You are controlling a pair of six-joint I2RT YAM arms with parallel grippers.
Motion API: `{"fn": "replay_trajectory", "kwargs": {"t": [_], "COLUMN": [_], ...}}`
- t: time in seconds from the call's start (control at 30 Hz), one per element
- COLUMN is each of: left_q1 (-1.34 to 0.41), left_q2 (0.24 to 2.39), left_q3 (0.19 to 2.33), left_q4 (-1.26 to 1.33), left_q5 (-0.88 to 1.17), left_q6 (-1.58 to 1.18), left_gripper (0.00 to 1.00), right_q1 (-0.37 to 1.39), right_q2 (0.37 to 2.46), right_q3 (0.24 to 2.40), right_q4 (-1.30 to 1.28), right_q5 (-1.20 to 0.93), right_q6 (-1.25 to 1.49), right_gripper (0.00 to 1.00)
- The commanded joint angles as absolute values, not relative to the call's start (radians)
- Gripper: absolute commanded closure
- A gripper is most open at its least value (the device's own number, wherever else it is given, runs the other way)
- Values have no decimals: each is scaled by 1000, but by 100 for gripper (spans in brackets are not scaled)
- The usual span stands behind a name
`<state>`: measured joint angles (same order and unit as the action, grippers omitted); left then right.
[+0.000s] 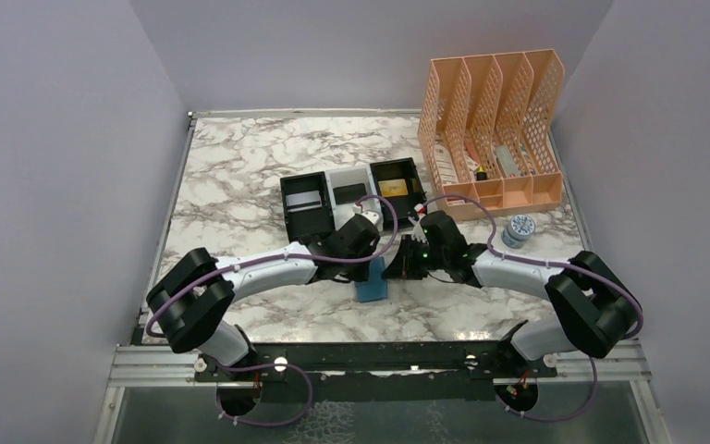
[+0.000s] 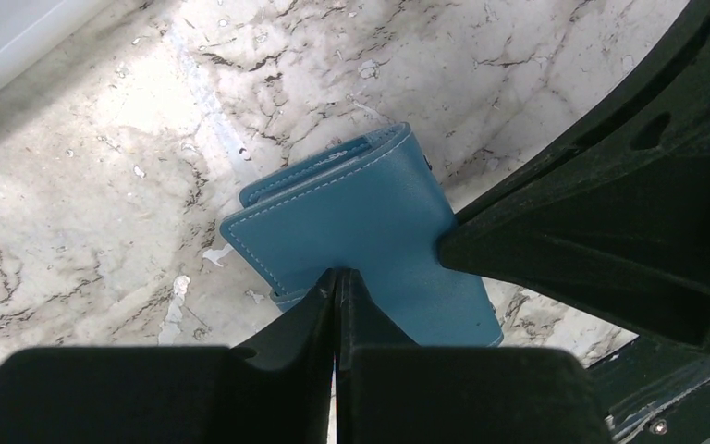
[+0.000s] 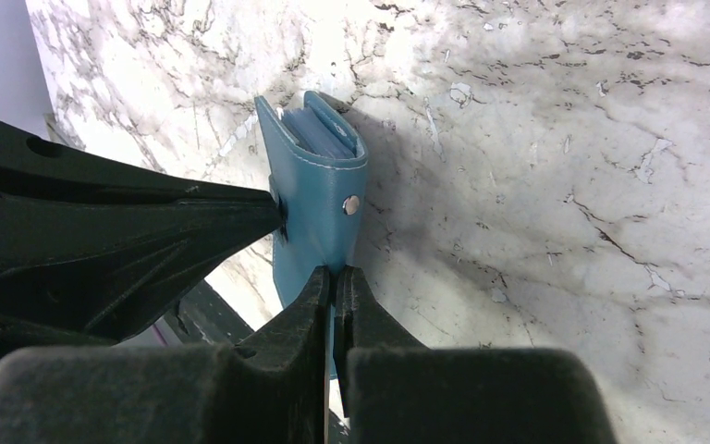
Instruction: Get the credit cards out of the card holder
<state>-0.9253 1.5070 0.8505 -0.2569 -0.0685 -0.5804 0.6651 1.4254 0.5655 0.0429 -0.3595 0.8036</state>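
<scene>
Teal-blue card holder [image 2: 370, 222] lies folded between both arms, on or just over the marble worktop [image 2: 83, 185]; I cannot tell which. The left gripper [image 2: 337, 294] is pinched onto one cover edge. The right gripper [image 3: 333, 287] nips the cover bearing a metal stud [image 3: 351, 205], probably to spread the covers. Whether credit cards are inside is hidden. No writing is legible.

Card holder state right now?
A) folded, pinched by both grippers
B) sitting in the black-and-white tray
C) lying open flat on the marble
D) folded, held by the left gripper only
A: the card holder is folded, and the left gripper and the right gripper each have their fingers closed on an edge of it, as both wrist views show.
</scene>
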Motion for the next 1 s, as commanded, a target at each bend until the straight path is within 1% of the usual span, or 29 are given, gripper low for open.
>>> {"fn": "replay_trajectory", "kwargs": {"t": [0.0,0.03,0.07,0.1,0.13,0.23,0.27,0.37,0.47,0.57,0.67,0.73,0.83,0.97], "left_q1": [-927,-928,-928,-928,-927,-928,-931,-939,-940,-952,-953,-953,-954,-954], "left_q2": [1479,1480,1484,1495,1512,1567,1572,1562,1572,1564,1565,1574,1577,1551], "left_q3": [842,842,845,859,887,950,955,936,916,890,877,880,886,872], "left_q4": [-305,-305,-303,-304,-328,-364,-364,-365,-375,-377,-377,-377,-376,-376], "left_q5": [-95,-94,-98,-104,-108,-105,-103,-112,-73,-71,-76,-87,-100,-146], "left_q6": [-557,-560,-563,-559,-552,-556,-566,-597,-585,-582,-586,-582,-588,-600], "left_gripper": [96,96,91,80,72,58,57,57,57,54,54,59,75,82], "right_q1": [666,665,665,665,664,665,666,664,665,665,664,665,665,665], "right_q2": [1400,1402,1404,1407,1411,1420,1422,1426,1427,1427,1430,1429,1414,1402], "right_q3": [581,583,582,582,585,589,587,585,581,588,594,595,590,585], "right_q4": [25,25,25,26,23,17,20,23,25,19,21,23,21,18], "right_q5": [-316,-316,-316,-315,-312,-302,-301,-304,-300,-292,-294,-295,-281,-265], "right_q6": [795,794,794,796,797,799,802,809,812,807,814,817,826,826], "right_gripper": [99,99,99,99,99,99,99,99,99,99,99,99,99,99]}}
